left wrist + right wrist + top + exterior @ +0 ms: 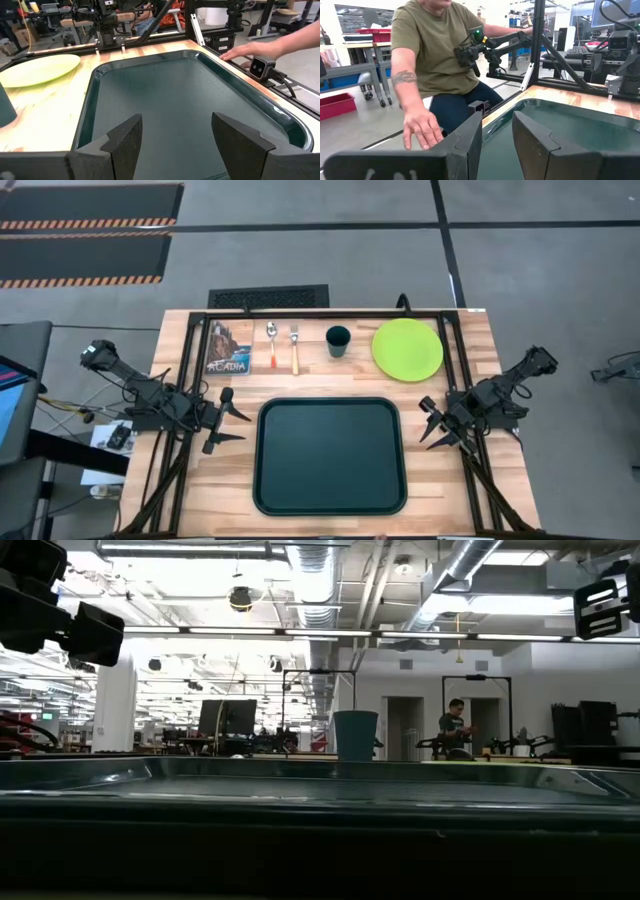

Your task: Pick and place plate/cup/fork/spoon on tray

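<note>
Overhead, both tools wait with fingers spread: left tool (226, 423) and right tool (434, 425) flank the bare tray (329, 455); a person's hand (250, 49) touches the surface's edge.

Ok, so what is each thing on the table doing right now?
tray: empty, flat on the table between the arms.
plate: flat on the table, outside the tray.
cup: upright, beside the plate.
fork: lying flat, beside the spoon.
spoon: lying flat, next to the booklet.
booklet: closed, lying flat.
left gripper: jaws open, holding nothing.
right gripper: jaws open, holding nothing.
</note>
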Robot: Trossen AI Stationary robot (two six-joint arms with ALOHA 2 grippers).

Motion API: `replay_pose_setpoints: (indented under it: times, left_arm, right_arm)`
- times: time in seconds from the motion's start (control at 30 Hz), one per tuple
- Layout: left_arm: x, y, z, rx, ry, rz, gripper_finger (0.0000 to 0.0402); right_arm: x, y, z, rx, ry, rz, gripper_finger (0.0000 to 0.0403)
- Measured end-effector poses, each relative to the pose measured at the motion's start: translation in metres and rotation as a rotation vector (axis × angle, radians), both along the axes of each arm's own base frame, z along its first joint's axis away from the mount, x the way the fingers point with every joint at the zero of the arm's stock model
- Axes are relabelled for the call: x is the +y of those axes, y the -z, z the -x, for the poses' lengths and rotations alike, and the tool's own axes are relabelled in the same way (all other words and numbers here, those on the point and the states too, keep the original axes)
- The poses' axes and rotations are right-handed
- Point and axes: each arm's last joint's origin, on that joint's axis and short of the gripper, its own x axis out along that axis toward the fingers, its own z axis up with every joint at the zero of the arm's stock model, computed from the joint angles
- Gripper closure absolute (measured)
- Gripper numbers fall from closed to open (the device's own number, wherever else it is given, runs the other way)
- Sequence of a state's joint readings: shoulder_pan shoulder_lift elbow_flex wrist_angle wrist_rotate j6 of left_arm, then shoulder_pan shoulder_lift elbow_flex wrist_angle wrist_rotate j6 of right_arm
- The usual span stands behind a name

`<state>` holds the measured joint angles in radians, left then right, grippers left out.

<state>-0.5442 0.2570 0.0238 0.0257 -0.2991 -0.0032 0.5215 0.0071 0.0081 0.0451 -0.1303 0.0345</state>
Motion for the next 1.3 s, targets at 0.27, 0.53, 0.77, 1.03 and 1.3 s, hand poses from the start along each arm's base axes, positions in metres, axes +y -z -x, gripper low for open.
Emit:
replay_pose_setpoints:
  times: [0.27, 0.53, 0.77, 1.03, 1.3]
  left_arm:
    - [0.004, -0.001, -0.001, -0.027, -0.159, -0.022, 0.0173]
    - [0.008, -0.002, -0.001, -0.039, -0.285, 0.003, 0.0173]
    - [0.008, -0.002, -0.001, -0.038, -0.285, 0.002, 0.0173]
    - [0.008, -0.006, -0.002, -0.072, -0.299, 0.056, 0.0173]
    - [0.01, -0.035, -0.002, -0.311, -0.351, 0.305, 0.0173]
  right_arm:
    - [0.0, 0.0, 0.0, 0.0, 0.0, 0.0, 0.0268]
    - [0.0, 0.0, 0.0, 0.0, 0.0, 0.0, 0.0268]
    - [0.0, 0.0, 0.0, 0.0, 0.0, 0.0, 0.0268]
    - [0.0, 0.0, 0.0, 0.0, 0.0, 0.0, 0.0268]
    - [0.0, 0.0, 0.0, 0.0, 0.0, 0.0, 0.0268]
